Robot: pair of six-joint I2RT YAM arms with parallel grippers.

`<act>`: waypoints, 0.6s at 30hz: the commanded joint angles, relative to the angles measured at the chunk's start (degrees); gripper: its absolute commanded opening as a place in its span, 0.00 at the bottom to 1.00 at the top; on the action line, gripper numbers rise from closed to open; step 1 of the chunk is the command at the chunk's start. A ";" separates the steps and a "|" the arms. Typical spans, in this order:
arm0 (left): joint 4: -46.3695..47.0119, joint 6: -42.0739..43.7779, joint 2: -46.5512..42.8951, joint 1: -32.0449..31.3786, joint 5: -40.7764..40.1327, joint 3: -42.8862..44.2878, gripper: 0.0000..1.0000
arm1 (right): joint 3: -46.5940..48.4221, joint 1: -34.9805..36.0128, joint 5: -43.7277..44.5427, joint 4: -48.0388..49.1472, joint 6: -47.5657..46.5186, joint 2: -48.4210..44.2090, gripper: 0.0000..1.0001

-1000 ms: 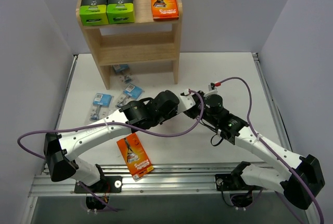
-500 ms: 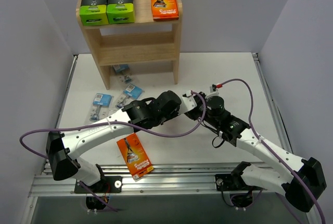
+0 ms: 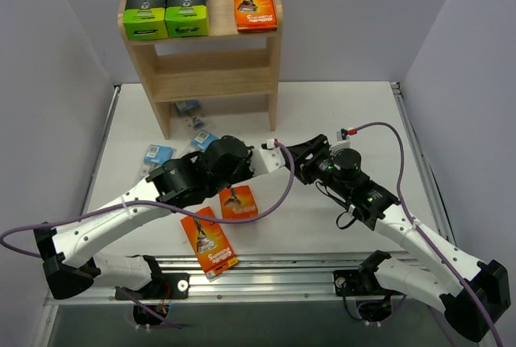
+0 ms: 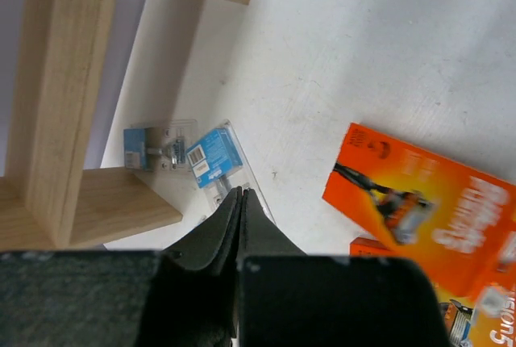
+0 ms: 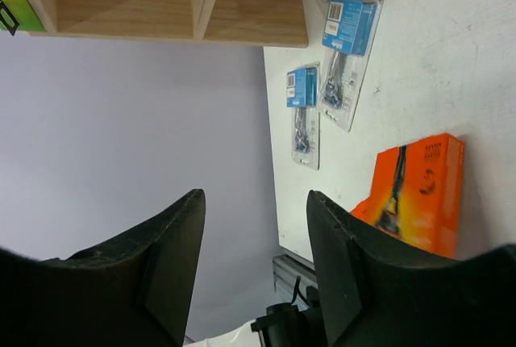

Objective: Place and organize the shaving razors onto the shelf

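The wooden shelf [image 3: 211,73] stands at the back. On its top tier are two black-and-green razor boxes [image 3: 166,8] and an orange one [image 3: 254,6]. Of two more orange razor boxes, one is tilted up over the middle of the table, one lies by the front edge [image 3: 209,242]. Three blue-card blister packs lie before the shelf [image 3: 158,153] [image 3: 205,139] [image 3: 189,107]. My left gripper [image 4: 240,192] is shut and empty, hovering between the blister packs and the middle orange box. Just right of it, my right gripper [image 3: 310,152] [image 5: 254,195] is open and holds nothing.
The shelf's middle and bottom tiers [image 3: 214,81] are bare wood. Purple cables [image 3: 266,202] trail from both wrists over the table. Grey walls close in both sides, and a metal rail [image 3: 266,270] runs along the near edge.
My right gripper has opened and my left has shut. The left arm has pulled back to the left. An orange box, unseen before, is now tilted up below them.
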 commanded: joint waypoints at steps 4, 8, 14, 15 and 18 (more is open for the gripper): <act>0.08 3.71 -4.65 4.45 9.61 5.26 0.02 | -0.99 -2.83 -2.30 -0.40 -2.68 -1.66 0.50; -0.63 2.22 -5.35 6.48 10.85 4.74 0.02 | -2.39 -3.62 -6.07 -0.66 -5.23 -0.69 0.59; 6.92 -4.97 -10.27 6.83 7.95 -4.13 0.20 | -10.63 -3.01 -12.85 -0.49 -10.15 -0.25 0.62; 9.28 -6.12 -11.06 6.92 7.87 -5.45 0.25 | -11.79 -2.57 -13.46 -0.92 -10.68 -0.51 0.61; 14.64 -10.87 -14.05 7.09 5.76 -10.99 0.58 | -14.17 1.20 -11.81 -3.98 -13.31 -1.66 0.61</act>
